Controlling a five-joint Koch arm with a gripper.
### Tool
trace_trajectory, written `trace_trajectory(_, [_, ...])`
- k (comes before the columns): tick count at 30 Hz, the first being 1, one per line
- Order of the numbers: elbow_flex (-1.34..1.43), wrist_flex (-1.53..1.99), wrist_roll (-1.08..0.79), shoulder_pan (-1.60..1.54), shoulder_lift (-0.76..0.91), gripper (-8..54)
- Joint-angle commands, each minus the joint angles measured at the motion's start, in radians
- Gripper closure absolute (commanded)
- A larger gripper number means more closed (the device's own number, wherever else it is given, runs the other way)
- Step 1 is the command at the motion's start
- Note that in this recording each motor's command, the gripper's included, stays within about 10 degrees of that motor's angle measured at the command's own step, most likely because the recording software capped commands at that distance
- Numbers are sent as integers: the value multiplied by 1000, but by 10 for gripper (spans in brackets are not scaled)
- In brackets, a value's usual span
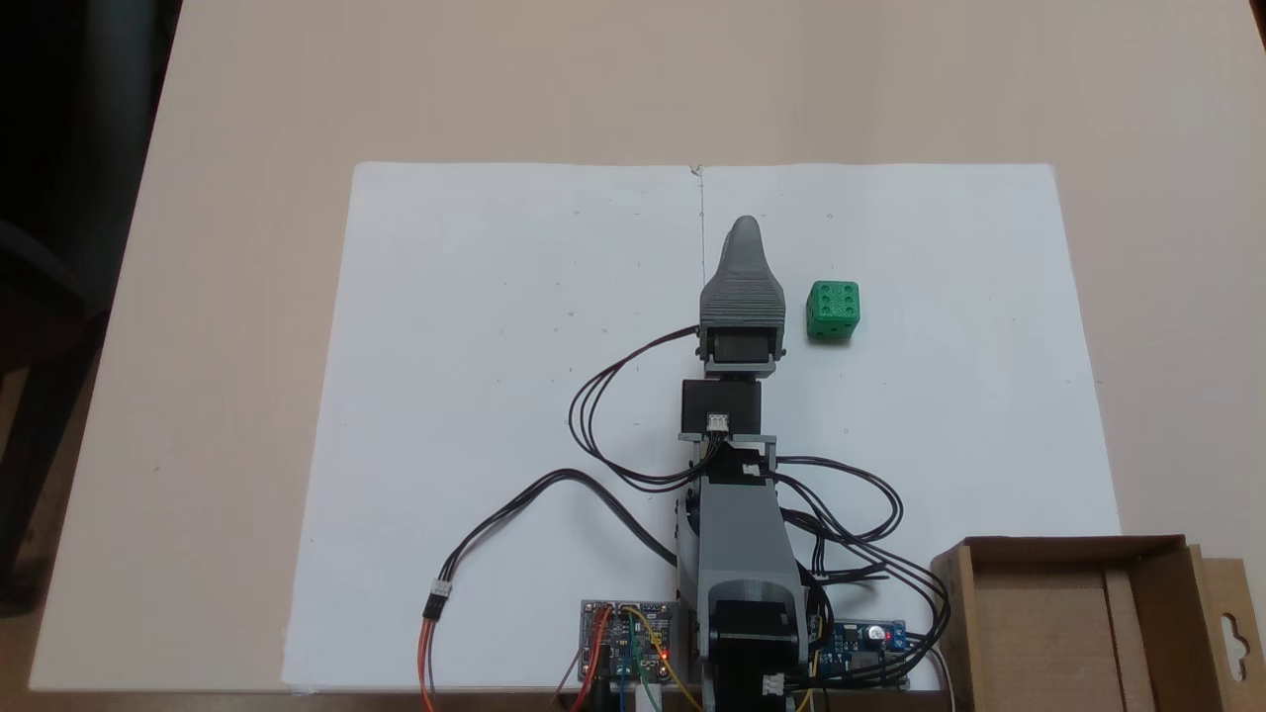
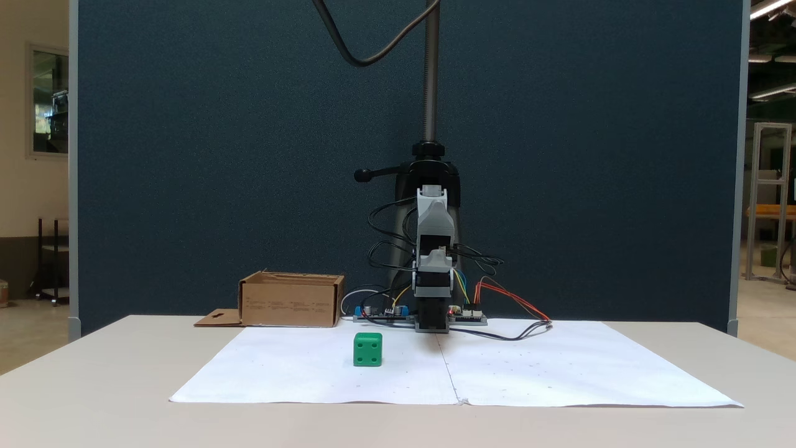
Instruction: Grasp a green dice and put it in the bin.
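White paper point(image 1: 495, 396), green dice point(image 1: 833, 311) on it, empty bin point(image 1: 1063, 623) apart.

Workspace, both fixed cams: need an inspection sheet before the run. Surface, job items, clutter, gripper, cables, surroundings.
Surface: beige table with two white paper sheets laid edge to edge.
Job's things: green dice sits on the paper, untouched, beside the gripper in the top-down fixed view; six pips up. Cardboard bin stands near the arm's base, open, inside bare, hang-hole flap out to the side.
Clutter: nothing seen.
Gripper: gripper extended low over the paper seam, apart from the dice; jaws stacked, state cannot be told.
Cables: black cables loop loosely off the arm; circuit boards by the base.
Surroundings: dark blue partition, camera stand pole behind the arm.
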Motion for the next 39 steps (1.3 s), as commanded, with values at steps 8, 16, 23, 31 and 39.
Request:
trace_trajectory(8, [175,-175,-14,-2,110,1])
trace_trajectory(16, [175,-175,-25,2,109,7])
trace_trajectory(23, [175,-175,-26,-3,110,17])
trace_trajectory(31, [-84,83,-57,110,112,12])
trace_trajectory(39, [-417,650,-54,110,117,17])
